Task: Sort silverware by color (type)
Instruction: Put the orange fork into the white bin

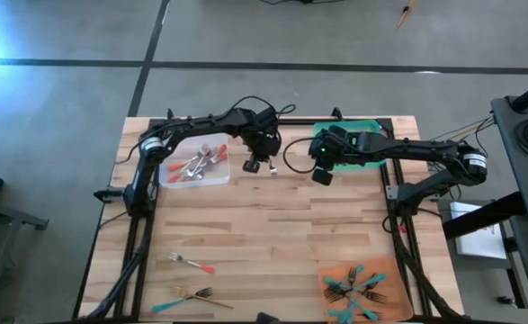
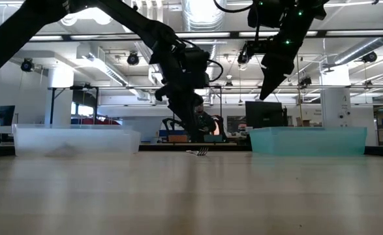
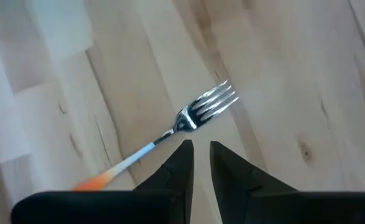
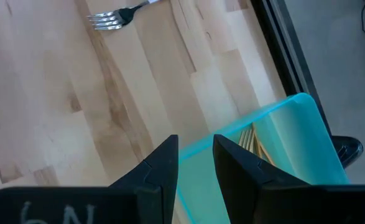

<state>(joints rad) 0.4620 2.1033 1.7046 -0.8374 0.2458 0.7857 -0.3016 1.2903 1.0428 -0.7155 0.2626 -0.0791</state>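
While the counter (image 1: 272,225) spreads wide below, your left claw (image 3: 198,152) hovers just above a red-handled fork (image 3: 188,118) lying flat on the wood beside the clear tray (image 1: 169,175), fingers nearly closed and grasping nothing. Your right claw (image 4: 194,149) (slightly parted, empty) hangs over the green tray (image 4: 281,143).

A large robotics lab or workshop; exposed ceiling ducts (image 2: 201,13) and strip lights overhead; monitors (image 2: 264,114) on benches behind; grey concrete floor (image 1: 335,31) around the wooden desk (image 1: 272,225).
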